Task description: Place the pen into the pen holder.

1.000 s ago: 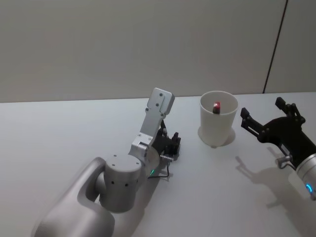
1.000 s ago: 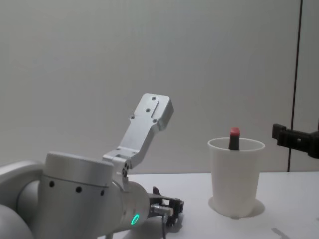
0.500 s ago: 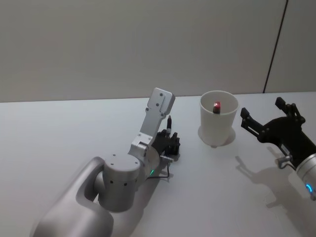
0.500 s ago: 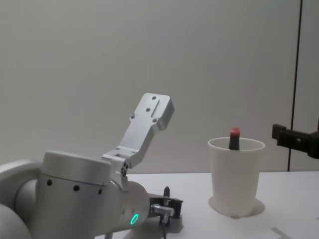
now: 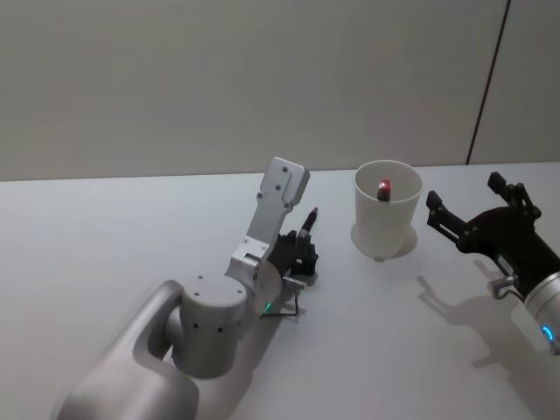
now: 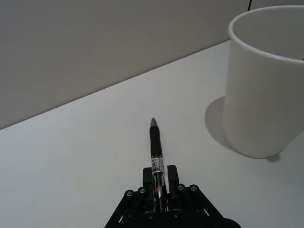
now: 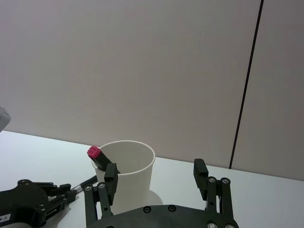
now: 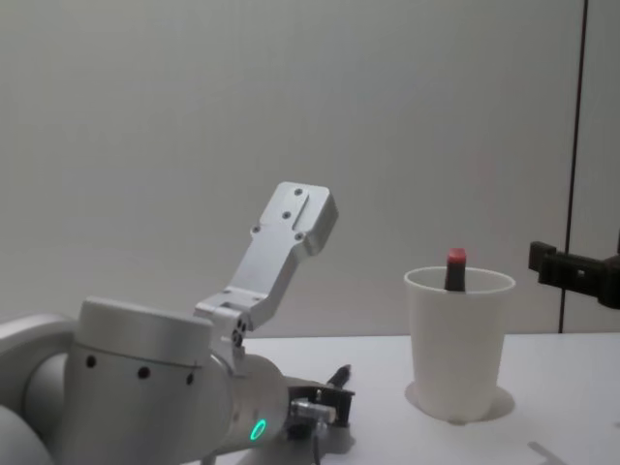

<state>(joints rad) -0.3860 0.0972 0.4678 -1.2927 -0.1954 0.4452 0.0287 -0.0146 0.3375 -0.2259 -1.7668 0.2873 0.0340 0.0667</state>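
Observation:
My left gripper [image 5: 300, 252] is shut on a black pen [image 5: 308, 222] just above the table, left of the pen holder. In the left wrist view the pen [image 6: 156, 151] sticks out from between the fingers, its tip pointing past the near side of the pen holder [image 6: 266, 90]. The pen holder [image 5: 388, 210] is a white paper cup standing upright [image 8: 458, 349], with a red-capped marker [image 5: 384, 188] leaning inside it. My right gripper [image 5: 466, 196] hovers open to the right of the cup, which sits beyond its two fingers in the right wrist view [image 7: 155, 173].
The white table [image 5: 114, 227] runs back to a plain grey wall. A dark vertical seam [image 5: 486, 87] in the wall rises behind the right arm. My left forearm [image 5: 210, 324] lies across the near middle of the table.
The left gripper has closed on the pen. The pen's tip has come up into view and now tilts toward the cup. The right arm has not moved.

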